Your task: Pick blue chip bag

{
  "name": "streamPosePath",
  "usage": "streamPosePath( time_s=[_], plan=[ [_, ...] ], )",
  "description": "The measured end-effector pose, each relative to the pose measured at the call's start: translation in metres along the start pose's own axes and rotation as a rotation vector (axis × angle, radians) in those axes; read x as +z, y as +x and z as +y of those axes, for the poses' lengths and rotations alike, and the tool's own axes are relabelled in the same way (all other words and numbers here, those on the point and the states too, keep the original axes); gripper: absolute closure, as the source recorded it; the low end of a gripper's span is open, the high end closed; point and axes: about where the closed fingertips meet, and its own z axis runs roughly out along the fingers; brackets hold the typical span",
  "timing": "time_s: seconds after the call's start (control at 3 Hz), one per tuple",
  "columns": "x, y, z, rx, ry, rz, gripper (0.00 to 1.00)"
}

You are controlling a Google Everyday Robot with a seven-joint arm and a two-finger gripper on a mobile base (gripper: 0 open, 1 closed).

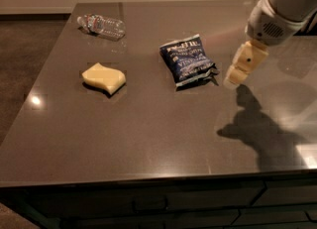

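Dim, warm light, with glare at the left edge of the tabletop [148,139] — the gripper [233,78], right of centre, casts a dark shadow [262,135] below it.

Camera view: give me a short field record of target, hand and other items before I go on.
target: blue chip bag, lying flat mid-table, not yet held
hand: hand just right of the bag, above the table, not on the bag
other items: yellow sponge left of the bag; clear bottle on its side, far left

blue chip bag [188,60]: one
yellow block [103,78]: one
clear bottle [101,26]: one
gripper [234,77]: one, right of centre
table [148,134]: one
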Motion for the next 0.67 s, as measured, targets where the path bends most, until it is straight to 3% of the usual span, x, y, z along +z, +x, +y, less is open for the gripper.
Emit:
streamPosePath(
  time_s=[0.33,0.67],
  plan=[
    [0.031,-0.021,-0.029,0.071,0.042,-0.011,0.00],
    [0.064,-0.030,-0.051,0.175,0.047,-0.017,0.00]
  ],
)
